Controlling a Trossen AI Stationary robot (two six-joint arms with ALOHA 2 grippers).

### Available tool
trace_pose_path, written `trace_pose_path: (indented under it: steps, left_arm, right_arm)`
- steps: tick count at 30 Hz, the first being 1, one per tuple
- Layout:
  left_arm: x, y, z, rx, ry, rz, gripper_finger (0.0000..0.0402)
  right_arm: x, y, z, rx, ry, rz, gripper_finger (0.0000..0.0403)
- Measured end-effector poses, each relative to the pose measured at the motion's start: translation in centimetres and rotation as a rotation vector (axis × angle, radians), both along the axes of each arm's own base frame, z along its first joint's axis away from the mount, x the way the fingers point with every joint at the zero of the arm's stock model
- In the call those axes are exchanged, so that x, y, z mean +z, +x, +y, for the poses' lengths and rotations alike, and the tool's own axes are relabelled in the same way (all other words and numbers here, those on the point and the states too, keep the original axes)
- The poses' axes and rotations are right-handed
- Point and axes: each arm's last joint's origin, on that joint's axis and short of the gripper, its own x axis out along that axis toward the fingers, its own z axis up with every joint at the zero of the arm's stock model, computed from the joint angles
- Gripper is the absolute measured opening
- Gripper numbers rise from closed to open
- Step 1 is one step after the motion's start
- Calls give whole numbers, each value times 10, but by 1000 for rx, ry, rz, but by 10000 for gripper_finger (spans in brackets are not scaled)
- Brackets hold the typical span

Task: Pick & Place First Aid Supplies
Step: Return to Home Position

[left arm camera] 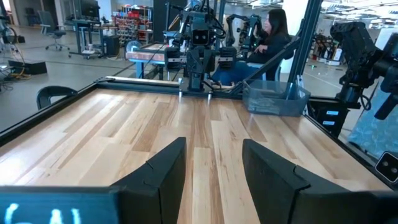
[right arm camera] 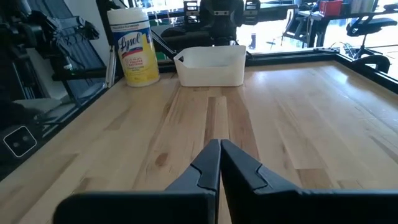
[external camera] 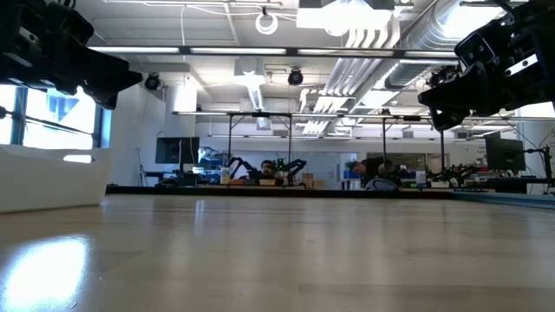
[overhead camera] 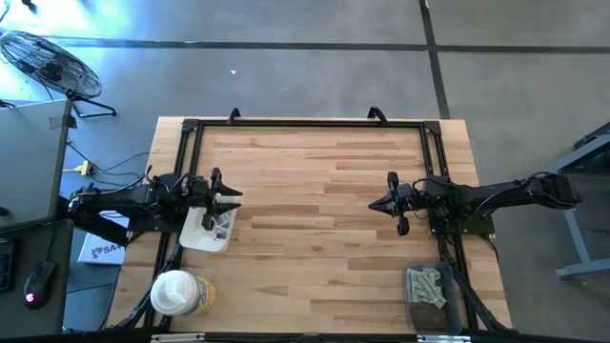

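Observation:
The first aid supplies (overhead camera: 426,285) lie as pale strips in a clear bin (overhead camera: 431,314) at the table's near right corner. A few small packets (overhead camera: 221,226) lie in the white tray (overhead camera: 195,236) at the left. My left gripper (overhead camera: 236,197) hangs above the tray's far end, level, pointing toward the table's right; in the left wrist view it (left arm camera: 211,167) is open with nothing between its fingers. My right gripper (overhead camera: 374,204) hangs over the table's right part, pointing toward the left; in the right wrist view it (right arm camera: 219,155) is shut and holds nothing.
A yellow wipes tub with a white lid (overhead camera: 176,293) stands at the near left, beside the tray (right arm camera: 211,65). A black frame (overhead camera: 305,122) runs round the table. Bare wood (overhead camera: 315,219) lies between the two grippers. A person (left arm camera: 273,31) sits beyond the table.

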Motion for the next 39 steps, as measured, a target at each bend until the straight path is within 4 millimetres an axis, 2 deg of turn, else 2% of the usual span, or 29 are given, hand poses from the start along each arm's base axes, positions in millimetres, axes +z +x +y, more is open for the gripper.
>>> trace_pose_path:
  steps: [39]
  left_arm:
    - [0,0,0,-1,0,0,156]
  right_arm:
    - [0,0,0,0,-1,0,7]
